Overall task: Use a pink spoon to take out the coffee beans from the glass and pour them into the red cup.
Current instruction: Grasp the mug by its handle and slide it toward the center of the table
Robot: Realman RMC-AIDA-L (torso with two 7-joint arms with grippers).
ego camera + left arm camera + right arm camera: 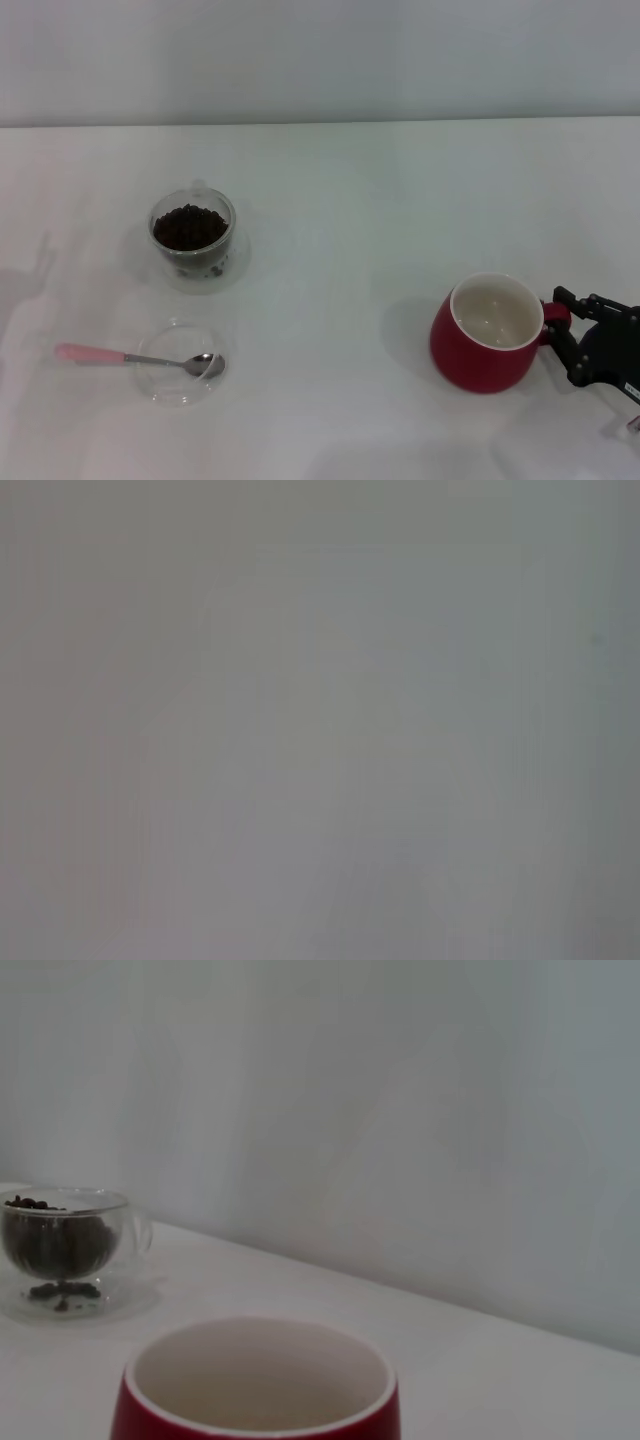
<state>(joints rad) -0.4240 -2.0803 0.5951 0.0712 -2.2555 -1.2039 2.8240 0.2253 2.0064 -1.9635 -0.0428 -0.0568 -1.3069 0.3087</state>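
Note:
The glass (192, 238) holds a heap of coffee beans (188, 226) and stands at the left back; it also shows in the right wrist view (62, 1245). The pink spoon (95, 353) lies in front of it, its metal bowl resting on a flat clear lid (180, 365). The red cup (488, 335) stands at the right, white inside and empty; its rim fills the near part of the right wrist view (260, 1380). My right gripper (560, 322) is at the cup's right side, closing on its small loop handle. My left gripper is out of view.
A few dark specks show in the clear base of the glass. The white table (350, 200) runs back to a pale wall. The left wrist view shows only a blank grey surface.

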